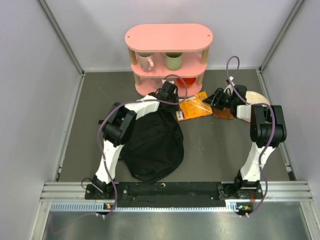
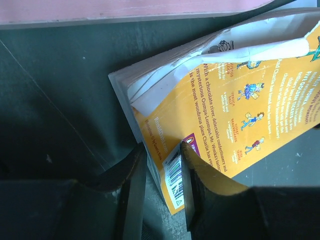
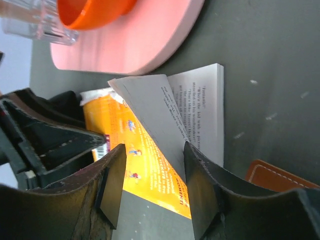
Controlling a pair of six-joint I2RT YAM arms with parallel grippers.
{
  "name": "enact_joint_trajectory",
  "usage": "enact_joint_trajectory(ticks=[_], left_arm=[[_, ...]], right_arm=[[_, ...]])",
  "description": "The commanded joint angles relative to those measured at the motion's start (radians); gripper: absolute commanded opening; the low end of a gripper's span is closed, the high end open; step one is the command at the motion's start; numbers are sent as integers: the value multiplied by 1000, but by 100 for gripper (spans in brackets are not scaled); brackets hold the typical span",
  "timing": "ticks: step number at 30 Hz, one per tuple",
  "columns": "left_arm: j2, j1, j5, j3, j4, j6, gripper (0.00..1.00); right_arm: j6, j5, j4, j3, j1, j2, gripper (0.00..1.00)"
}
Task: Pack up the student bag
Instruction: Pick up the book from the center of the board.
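The student bag (image 1: 152, 142) lies crumpled and black on the mat in front of the left arm. An orange paperback book (image 1: 192, 109) lies behind it, its cover buckled upward. My left gripper (image 1: 172, 101) is at the book's left end. In the left wrist view its jaws (image 2: 162, 150) stand part open around the barcode corner of the book (image 2: 240, 100). My right gripper (image 1: 216, 100) is at the other end. There its jaws (image 3: 154, 150) close across the orange cover and the raised leaf of the book (image 3: 145, 145).
A pink shelf (image 1: 169, 37) stands at the back with two mugs (image 1: 145, 61) on its middle board and an orange bowl (image 3: 92, 10) on its lower board. A brown leather case (image 1: 224, 113) and a pale plate (image 1: 257, 100) lie under the right arm. Grey walls close three sides.
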Motion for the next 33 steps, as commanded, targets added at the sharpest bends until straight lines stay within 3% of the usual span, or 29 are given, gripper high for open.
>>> enact_joint_trajectory(ticks=[1,5,6,8,9,12,18,21,22,24,26,33], left_arm=[[-26,-23,130,-30,69,-48,34],[-29,-23,137,-30,75,-50,34],[-27,-23,141,-30,75,-51,34],[-29,-23,144,-28,75,-50,34],[-29,-23,142,-28,76,-48,34],[-42,-23,141,-36,76,-50,36],[-205,-23,136,-89,101,-16,71],[-323,-22,128,-137,96,21,78],[-354,-23,121,-167,90,36,85],[-450,-23,101,-207,87,49,87],[-515,-23,88,-266,85,62,97],[-757,-23,22,-428,59,92,98]], right_arm=[[-108,-62,-216,28,56,-39,52],[-144,-59,-251,51,56,-36,39],[-135,-74,-244,54,57,-24,24],[-107,-125,-195,51,57,-16,13],[-96,-140,-173,48,57,-18,0],[-59,-159,-141,45,56,-28,0],[-3,-104,-181,53,50,-123,0],[69,-100,-138,17,33,-195,0],[88,-96,-129,-8,28,-247,0],[125,-87,-130,-32,22,-301,0],[160,-81,-133,-59,22,-382,0],[275,-42,-135,-134,20,-579,0]])
